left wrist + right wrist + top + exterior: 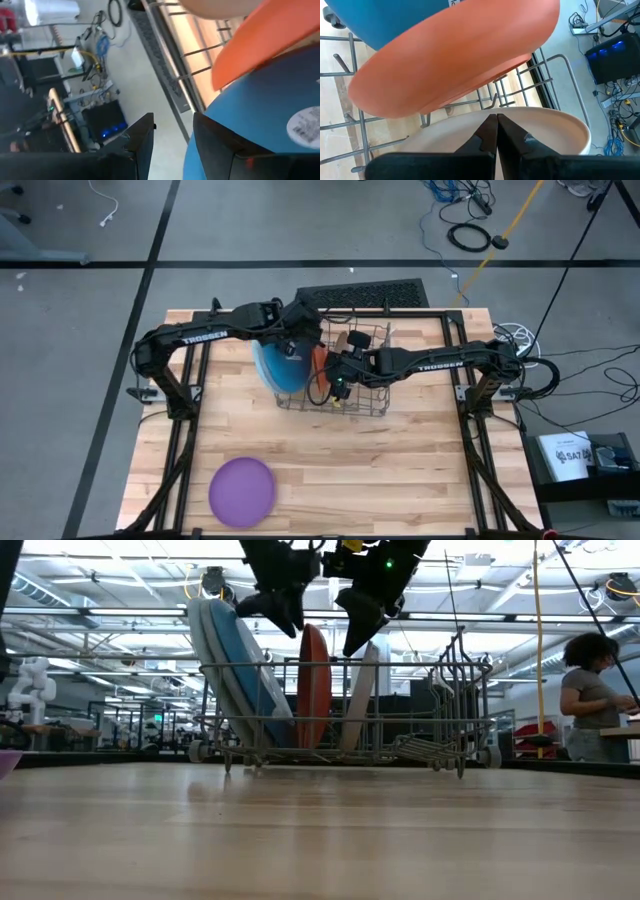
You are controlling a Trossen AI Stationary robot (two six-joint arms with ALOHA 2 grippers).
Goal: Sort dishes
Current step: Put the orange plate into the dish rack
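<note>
Both end effectors hang over the wire dish rack (335, 375): the left end effector (280, 608) stands partly open above the darker blue plate (255, 670), gripping nothing, while the right end effector (360, 625) is closed and empty above the off-white plate (358, 700). An orange plate (314, 685) stands between them. One purple plate (241, 491) lies flat on the counter (400, 470) — likely next, needing a reach well away from the rack.
</note>
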